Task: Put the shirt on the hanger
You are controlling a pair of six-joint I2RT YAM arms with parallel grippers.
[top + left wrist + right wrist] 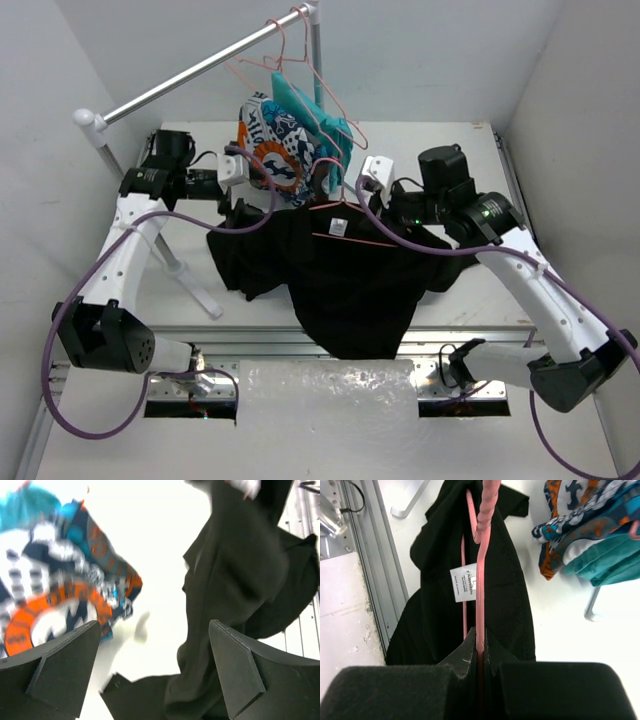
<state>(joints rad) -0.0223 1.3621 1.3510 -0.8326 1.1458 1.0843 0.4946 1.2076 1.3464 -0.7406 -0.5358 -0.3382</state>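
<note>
The black shirt (345, 280) lies bunched at the table's middle, its lower part hanging over the front edge. The pink hanger (345, 225) sits at its collar, next to the white label (338, 228). My right gripper (362, 207) is shut on the hanger (480, 580); in the right wrist view the pink wire runs out from between the pinched tips (480, 650), past the label (464, 582). My left gripper (243, 205) is open at the shirt's left edge. Black cloth (240, 570) hangs in front of its right finger (240, 670), and nothing is gripped.
A metal rail (200, 70) crosses the back, carrying spare pink hangers (300, 70), an orange, navy and white garment (275, 145) and a teal one (320, 120). The rack's foot (190, 280) lies at the left. Clear plastic sheet (325, 400) lies beyond the front edge.
</note>
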